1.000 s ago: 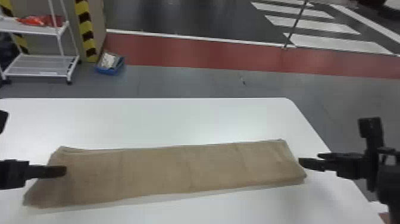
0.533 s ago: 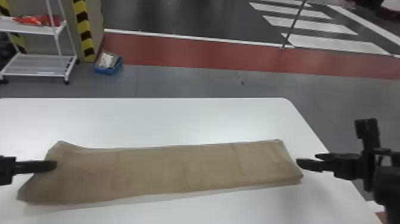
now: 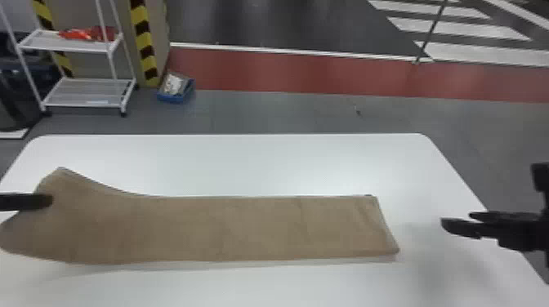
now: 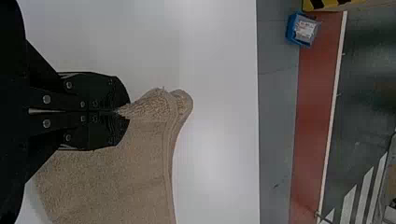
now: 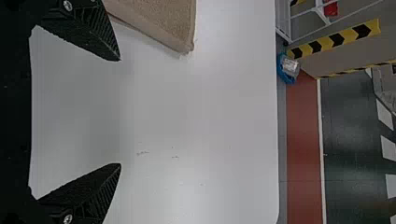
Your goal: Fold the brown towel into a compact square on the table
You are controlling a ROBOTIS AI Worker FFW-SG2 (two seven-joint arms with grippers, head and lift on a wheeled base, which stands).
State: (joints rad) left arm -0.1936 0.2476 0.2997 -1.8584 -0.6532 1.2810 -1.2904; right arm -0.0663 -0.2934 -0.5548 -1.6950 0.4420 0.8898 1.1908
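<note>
A: What is the position of the brown towel [image 3: 220, 228]?

B: It occupies the near part of the white tabletop [image 3: 286, 163] as a long, folded strip, running left to right. The right end lies flat, with a squared outline. The left end is raised and bent, its far corner angled upward.

A: State the condition of the left gripper [image 3: 51, 201].

B: It is at the towel's left end. In the left wrist view its fingers [image 4: 109, 93] are together, clamped on a pinch of the towel. The fabric bunches into rounded folds just beside the tips.

A: And the right gripper [image 3: 457, 220]?

B: It is over the right side of the tabletop, to the right of the towel and separate from it. The right wrist view shows its fingers [image 5: 95, 35] wide apart, with white surface visible between them. One corner of the towel is near one finger.

A: Which items are located beyond the tabletop?

B: A white wheeled rack [image 3: 81, 45] stands at the far left, with a red item [image 3: 83, 34] on its upper shelf. A blue bin [image 3: 173, 98] sits on the floor to the right of the rack.
</note>
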